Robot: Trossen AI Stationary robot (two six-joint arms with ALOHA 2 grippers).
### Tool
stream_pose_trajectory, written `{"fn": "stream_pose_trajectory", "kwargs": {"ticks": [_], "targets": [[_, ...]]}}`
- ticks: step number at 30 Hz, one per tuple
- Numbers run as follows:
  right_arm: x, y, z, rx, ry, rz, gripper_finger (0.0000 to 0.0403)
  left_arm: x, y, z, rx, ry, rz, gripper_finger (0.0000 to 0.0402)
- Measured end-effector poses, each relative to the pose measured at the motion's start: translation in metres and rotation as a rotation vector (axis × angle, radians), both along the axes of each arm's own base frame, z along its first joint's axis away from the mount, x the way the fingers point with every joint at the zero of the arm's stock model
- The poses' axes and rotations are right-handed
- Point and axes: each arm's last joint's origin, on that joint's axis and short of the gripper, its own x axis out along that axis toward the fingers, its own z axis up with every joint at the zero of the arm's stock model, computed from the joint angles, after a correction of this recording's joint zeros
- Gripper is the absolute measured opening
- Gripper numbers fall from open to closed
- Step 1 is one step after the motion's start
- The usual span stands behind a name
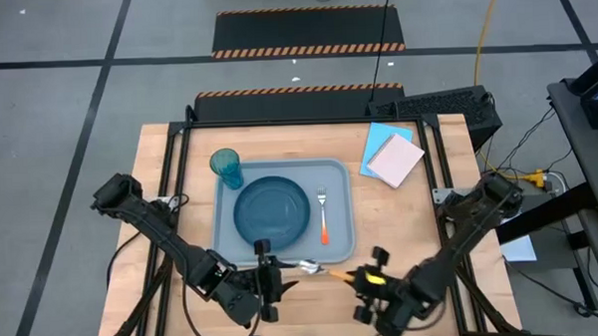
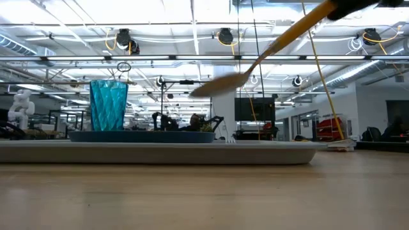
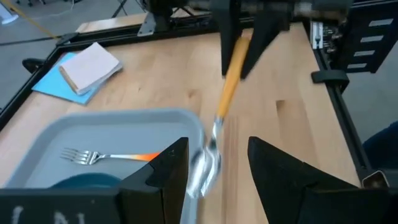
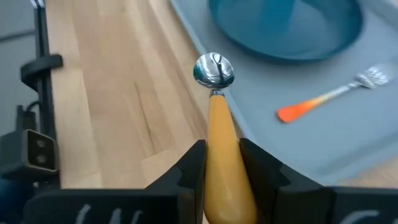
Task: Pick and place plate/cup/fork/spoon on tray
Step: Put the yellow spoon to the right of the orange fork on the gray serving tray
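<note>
From my station I see a light wooden butcher-block tabletop (image 1: 401, 224) framed by black metal rails (image 1: 440, 153). On its far right corner lies a light blue paper sheet (image 1: 377, 143), with a pale pinkish notepad (image 1: 395, 160) resting on top, tilted. Beyond the table, black floor mats with orange-striped edges (image 1: 308, 33) lie on grey flooring, and a yellow cable (image 1: 486, 27) runs past.

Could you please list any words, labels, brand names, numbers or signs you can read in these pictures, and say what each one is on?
There is no text that can be read in any view.
The tray, plate, cup, fork and spoon carry no visible markings.
The notepad on the blue paper sheet shows a blank face.
The striped floor mats bear only hazard stripes, no words.
</note>
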Motion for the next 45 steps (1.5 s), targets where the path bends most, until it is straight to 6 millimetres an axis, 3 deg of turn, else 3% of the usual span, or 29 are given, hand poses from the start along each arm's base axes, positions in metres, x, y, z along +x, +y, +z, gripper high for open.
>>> {"fn": "stream_pose_trajectory", "kwargs": {"ticks": [9, 18, 23, 33, 45], "targets": [[-0.045, -0.003, 0.007, -0.094, -0.045, -0.157, 0.0063, 0.005, 0.003, 0.003, -0.011, -0.032, 0.007, 0.017], [-0.062, -0.029, 0.009, -0.21, 0.022, -0.354, 0.0063, 0.007, 0.006, 0.003, -0.038, -0.037, 0.029, 0.017], [-0.067, -0.041, 0.008, -0.252, -0.029, -0.454, 0.0063, 0.007, 0.006, 0.003, -0.037, -0.037, 0.028, 0.017], [-0.064, -0.072, -0.027, -0.229, -0.061, -0.669, 0.0063, 0.007, 0.006, 0.003, -0.017, -0.032, 0.016, 0.017], [-0.027, -0.1, -0.07, -0.124, -0.105, -0.675, 0.0063, 0.01, 0.009, 0.003, -0.006, -0.03, 0.02, 0.017]]}}
